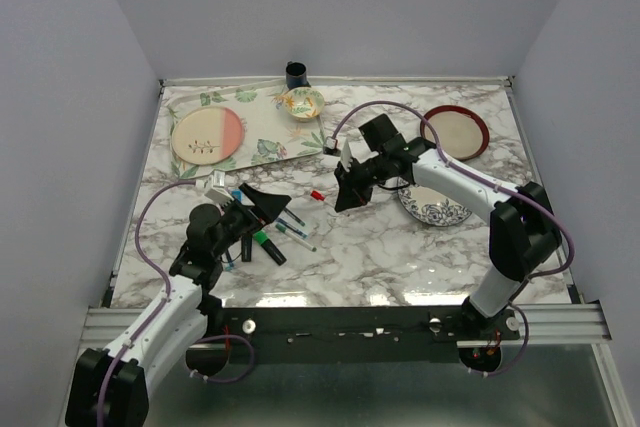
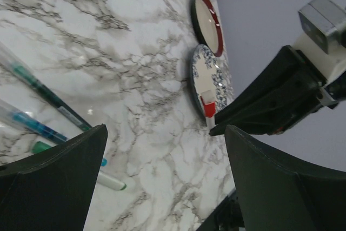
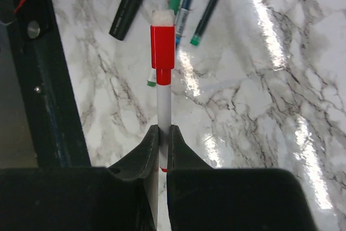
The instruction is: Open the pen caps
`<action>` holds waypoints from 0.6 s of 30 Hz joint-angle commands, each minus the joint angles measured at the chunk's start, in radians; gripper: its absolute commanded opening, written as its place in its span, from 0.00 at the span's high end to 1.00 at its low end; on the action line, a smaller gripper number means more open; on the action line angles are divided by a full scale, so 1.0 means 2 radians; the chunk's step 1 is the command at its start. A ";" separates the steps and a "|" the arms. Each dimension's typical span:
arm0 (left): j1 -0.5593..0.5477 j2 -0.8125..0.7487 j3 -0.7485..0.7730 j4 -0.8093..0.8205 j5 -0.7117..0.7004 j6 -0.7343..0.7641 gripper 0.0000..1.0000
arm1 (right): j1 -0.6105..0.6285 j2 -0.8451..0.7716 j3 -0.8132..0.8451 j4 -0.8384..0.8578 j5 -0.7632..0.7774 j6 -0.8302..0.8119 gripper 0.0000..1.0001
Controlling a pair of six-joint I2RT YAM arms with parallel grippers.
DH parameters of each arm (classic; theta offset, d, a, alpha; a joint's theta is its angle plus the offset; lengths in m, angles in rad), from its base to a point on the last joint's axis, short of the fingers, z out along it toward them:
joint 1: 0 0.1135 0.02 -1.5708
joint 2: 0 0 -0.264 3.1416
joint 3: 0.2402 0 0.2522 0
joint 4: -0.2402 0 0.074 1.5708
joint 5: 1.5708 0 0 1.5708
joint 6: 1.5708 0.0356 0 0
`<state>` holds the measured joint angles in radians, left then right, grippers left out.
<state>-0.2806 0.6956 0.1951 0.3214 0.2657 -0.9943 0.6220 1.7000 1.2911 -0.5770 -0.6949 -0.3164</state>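
Note:
My right gripper [image 3: 163,133] is shut on the white barrel of a thin pen [image 3: 164,104], held above the marble table. The pen's red cap [image 3: 162,52] is on and points toward the left arm; the red cap [image 1: 317,195] hangs just right of my left gripper [image 1: 272,205]. The left gripper [image 2: 165,182] is wide open with nothing between its fingers, and the red cap [image 2: 209,109] shows beyond them. Below lie a black highlighter with a green cap [image 1: 266,245] and thin pens [image 1: 296,231] with green and blue ends.
A blue-patterned plate [image 1: 433,209] and a red-rimmed plate [image 1: 456,133] sit at the right. At the back left are a pink and cream plate [image 1: 207,135] and a leafy placemat [image 1: 270,137], then a small bowl [image 1: 303,103] and a dark cup [image 1: 296,74].

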 commanded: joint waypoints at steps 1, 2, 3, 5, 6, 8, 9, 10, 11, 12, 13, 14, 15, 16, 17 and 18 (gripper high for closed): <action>-0.057 -0.006 0.004 0.086 -0.048 -0.063 0.01 | 0.003 0.011 -0.004 -0.021 -0.084 -0.012 0.99; -0.064 -0.006 0.004 0.086 -0.057 -0.064 0.01 | 0.002 0.013 -0.004 -0.022 -0.089 -0.011 0.99; -0.080 -0.004 0.002 0.086 -0.070 -0.067 0.01 | 0.003 0.014 -0.004 -0.023 -0.091 -0.012 0.99; -0.095 0.000 -0.002 0.092 -0.098 -0.075 0.01 | 0.003 0.016 -0.002 -0.025 -0.097 -0.011 0.99; -0.103 0.006 -0.002 0.095 -0.106 -0.077 0.01 | 0.003 0.017 -0.001 -0.026 -0.099 -0.013 0.99; -0.123 0.013 -0.002 0.100 -0.129 -0.082 0.01 | 0.003 0.019 -0.001 -0.028 -0.107 -0.013 0.99; -0.129 0.023 -0.002 0.102 -0.129 -0.083 0.01 | 0.003 0.022 -0.001 -0.030 -0.110 -0.013 0.99; -0.142 0.026 0.000 0.104 -0.145 -0.084 0.01 | 0.003 0.023 -0.001 -0.030 -0.113 -0.014 0.99; -0.147 0.030 0.001 0.106 -0.152 -0.084 0.01 | 0.003 0.024 0.000 -0.031 -0.117 -0.014 0.99; -0.154 0.036 0.003 0.107 -0.165 -0.086 0.01 | 0.003 0.026 0.000 -0.031 -0.117 -0.014 0.99; -0.159 0.039 0.004 0.106 -0.171 -0.085 0.02 | 0.003 0.028 0.001 -0.032 -0.117 -0.014 0.99; -0.168 0.041 0.006 0.106 -0.177 -0.086 0.02 | 0.003 0.029 0.002 -0.034 -0.118 -0.014 0.99; -0.171 0.046 0.007 0.108 -0.188 -0.085 0.02 | 0.003 0.030 0.002 -0.034 -0.119 -0.015 0.99; -0.174 0.047 0.008 0.108 -0.193 -0.084 0.02 | 0.003 0.032 0.003 -0.035 -0.120 -0.015 0.99; -0.180 0.049 0.009 0.111 -0.196 -0.083 0.02 | 0.003 0.033 0.003 -0.036 -0.122 -0.015 0.99; -0.183 0.053 0.011 0.112 -0.201 -0.080 0.02 | 0.003 0.034 0.003 -0.036 -0.122 -0.016 0.99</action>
<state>-0.6159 0.7837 0.1925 0.4992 -0.0246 -1.1576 0.6228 1.7458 1.2907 -0.6224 -0.8917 -0.3332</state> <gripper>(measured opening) 0.986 0.134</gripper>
